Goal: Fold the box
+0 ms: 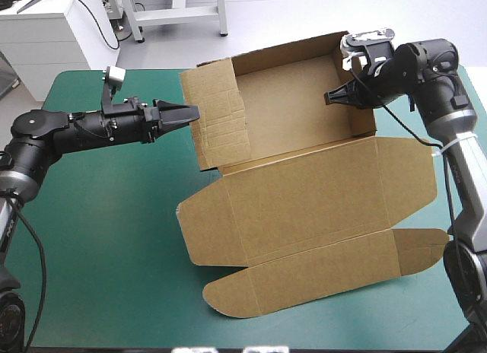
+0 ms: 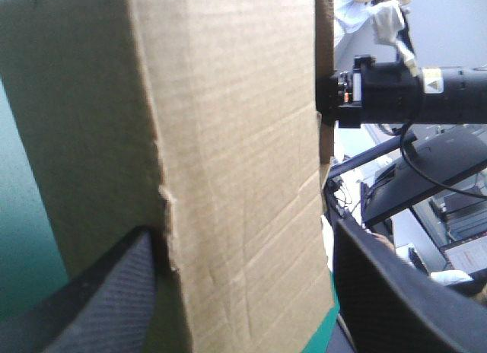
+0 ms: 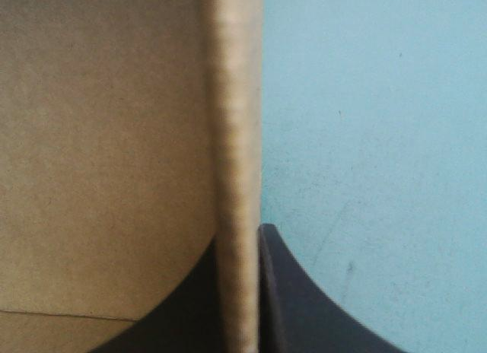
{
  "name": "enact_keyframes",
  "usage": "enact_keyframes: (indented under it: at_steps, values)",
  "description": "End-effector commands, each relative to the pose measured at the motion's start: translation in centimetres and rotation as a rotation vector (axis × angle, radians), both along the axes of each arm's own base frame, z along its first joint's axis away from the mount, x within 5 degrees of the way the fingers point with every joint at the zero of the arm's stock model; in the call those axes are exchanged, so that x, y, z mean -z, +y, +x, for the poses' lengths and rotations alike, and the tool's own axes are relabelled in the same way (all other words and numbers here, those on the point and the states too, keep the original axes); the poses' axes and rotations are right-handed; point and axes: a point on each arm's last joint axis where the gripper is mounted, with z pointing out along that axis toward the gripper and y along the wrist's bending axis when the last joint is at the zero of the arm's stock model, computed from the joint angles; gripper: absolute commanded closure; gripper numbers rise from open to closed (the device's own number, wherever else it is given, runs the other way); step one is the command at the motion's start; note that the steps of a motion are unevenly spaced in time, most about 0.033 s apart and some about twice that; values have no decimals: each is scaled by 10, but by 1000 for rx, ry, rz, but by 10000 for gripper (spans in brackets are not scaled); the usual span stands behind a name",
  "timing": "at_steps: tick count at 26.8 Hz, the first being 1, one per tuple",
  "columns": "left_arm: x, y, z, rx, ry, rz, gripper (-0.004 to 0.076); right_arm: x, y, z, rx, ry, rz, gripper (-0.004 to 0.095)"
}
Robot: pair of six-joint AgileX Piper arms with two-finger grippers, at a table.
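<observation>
On opposite walls, the right gripper [image 1: 329, 96] pinched the box [image 1: 304, 186], the left gripper [image 1: 192, 112] stood wide astride it; closing squarely seemed wise.

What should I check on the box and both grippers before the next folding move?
1. Right gripper clamped on the right wall: ok, fingers nearly shut on its edge.
2. Left gripper gripping the left wall: not ok, fingers stand open around it.
3. Left wall tucked in place: cannot tell.
4. Lid lying flat on the teal-green cover: not ok, it slopes down from the box.
5. Far wall raised: ok.
</observation>
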Motion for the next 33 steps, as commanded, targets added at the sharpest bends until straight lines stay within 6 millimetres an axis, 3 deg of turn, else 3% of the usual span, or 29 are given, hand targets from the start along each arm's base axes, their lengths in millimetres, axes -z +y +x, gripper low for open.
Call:
enact_keyframes:
  at_steps: [1,10,16,23,33]
  values:
    - [-17,-13,-9,5,-23,-14,250,-30,-1,-11,11,-135,57,908]
    - [-17,-46,-8,-74,-20,128,250,-31,-1,-11,12,-146,67,908]
    - [-37,-62,-10,-158,-81,275,250,-34,1,-10,11,-179,70,908]
    - [-42,-77,-10,-293,-109,323,250,-45,18,-23,46,-251,-51,908]
    - [-31,-83,0,-420,-92,395,250,-57,46,-41,9,-306,3,908]
